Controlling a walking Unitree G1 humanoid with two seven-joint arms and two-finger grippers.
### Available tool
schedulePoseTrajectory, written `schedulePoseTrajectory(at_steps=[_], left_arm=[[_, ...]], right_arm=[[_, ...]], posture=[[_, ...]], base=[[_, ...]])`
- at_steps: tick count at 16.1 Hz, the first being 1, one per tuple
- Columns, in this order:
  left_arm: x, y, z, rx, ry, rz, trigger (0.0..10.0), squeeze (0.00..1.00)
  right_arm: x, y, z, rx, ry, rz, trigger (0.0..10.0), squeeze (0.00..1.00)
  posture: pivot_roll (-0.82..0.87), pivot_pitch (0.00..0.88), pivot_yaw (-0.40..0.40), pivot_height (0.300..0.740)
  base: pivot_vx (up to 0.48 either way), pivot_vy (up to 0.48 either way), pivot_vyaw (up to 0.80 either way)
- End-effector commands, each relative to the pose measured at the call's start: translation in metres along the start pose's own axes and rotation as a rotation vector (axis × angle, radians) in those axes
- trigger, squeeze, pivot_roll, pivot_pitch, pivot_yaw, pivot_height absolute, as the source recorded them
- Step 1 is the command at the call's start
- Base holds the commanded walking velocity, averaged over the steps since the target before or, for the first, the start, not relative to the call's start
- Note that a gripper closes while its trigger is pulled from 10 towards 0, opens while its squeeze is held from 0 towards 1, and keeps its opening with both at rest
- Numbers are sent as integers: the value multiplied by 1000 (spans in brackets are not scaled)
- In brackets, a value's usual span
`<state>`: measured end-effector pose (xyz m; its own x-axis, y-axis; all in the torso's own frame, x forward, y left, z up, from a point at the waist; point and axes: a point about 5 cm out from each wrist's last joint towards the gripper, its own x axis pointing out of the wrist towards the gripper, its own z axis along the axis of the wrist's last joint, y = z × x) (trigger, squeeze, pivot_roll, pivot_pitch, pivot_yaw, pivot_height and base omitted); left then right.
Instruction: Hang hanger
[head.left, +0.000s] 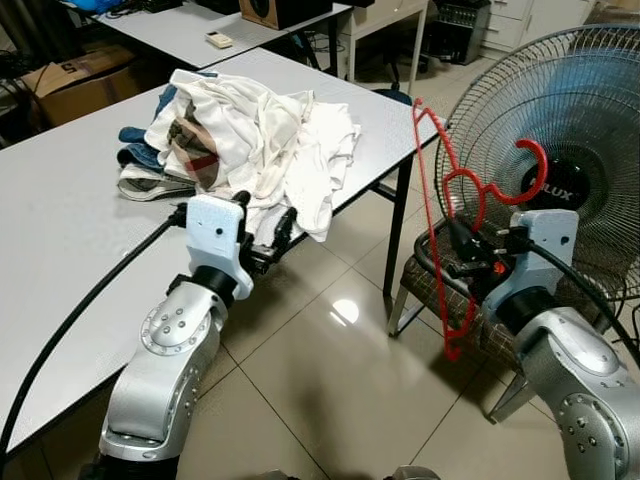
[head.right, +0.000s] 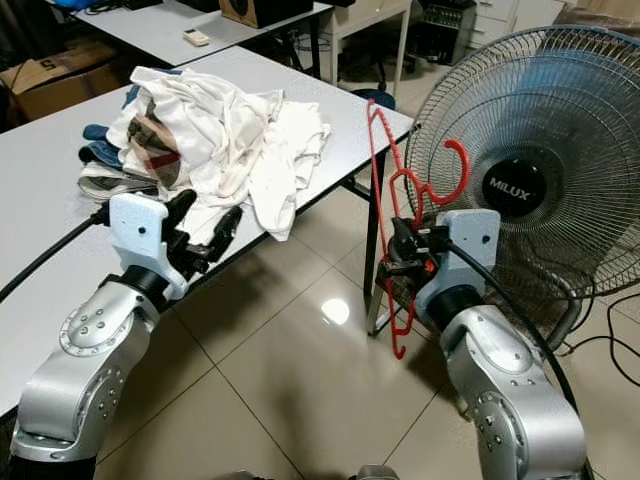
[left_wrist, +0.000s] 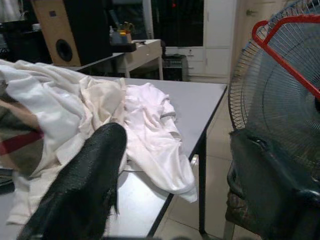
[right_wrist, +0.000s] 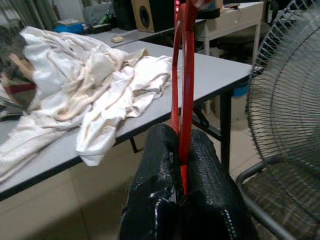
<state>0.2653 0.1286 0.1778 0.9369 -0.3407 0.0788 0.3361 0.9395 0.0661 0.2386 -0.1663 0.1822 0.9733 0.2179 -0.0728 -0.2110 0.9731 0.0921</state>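
Note:
My right gripper (head.left: 462, 260) is shut on a red plastic hanger (right_wrist: 186, 75), pinching its thin frame between both fingers (right_wrist: 205, 165). The hanger (head.left: 452, 340) hangs upright over the floor, its hook (head.left: 542, 170) curling toward the fan, off the grey table's (head.left: 60, 220) right corner. My left gripper (head.left: 265, 232) stands open at the table's near edge, just short of a pile of white and plaid clothes (head.left: 250, 140), with nothing between its fingers (left_wrist: 90, 190).
A large standing fan (head.left: 575, 110) is close behind the hanger on the right. A dark woven chair (head.left: 440, 290) sits below it. A second table (head.left: 190, 25) and a cardboard box (head.left: 75, 80) are at the back. Tiled floor lies between my arms.

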Motion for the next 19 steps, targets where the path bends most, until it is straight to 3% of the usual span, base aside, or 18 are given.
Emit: schedulePoseTrajectory(at_steps=[1,5,13,17,19], left_arm=[[0,1,-1,20,6,-2,10000,686],[6,-3,0,28,6,-18,10000,694],[10,-8,0,5,-7,-28,10000,690],[13,-12,0,-1,-12,-28,10000,690],[13,-10,1,1,-15,-29,10000,690]], right_arm=[[0,1,2,-28,1,1,10000,0],[2,-4,1,-172,41,-51,10000,0],[4,0,10,-170,18,-16,10000,0],[5,8,10,-193,9,67,10000,0],[5,7,12,-151,-15,49,10000,0]], posture=[[-172,92,85,740],[-171,101,97,740],[-200,103,86,740],[-193,97,86,740],[-184,98,88,740]], base=[[274,0,0],[308,0,0],[354,0,0],[358,0,0],[360,0,0]])
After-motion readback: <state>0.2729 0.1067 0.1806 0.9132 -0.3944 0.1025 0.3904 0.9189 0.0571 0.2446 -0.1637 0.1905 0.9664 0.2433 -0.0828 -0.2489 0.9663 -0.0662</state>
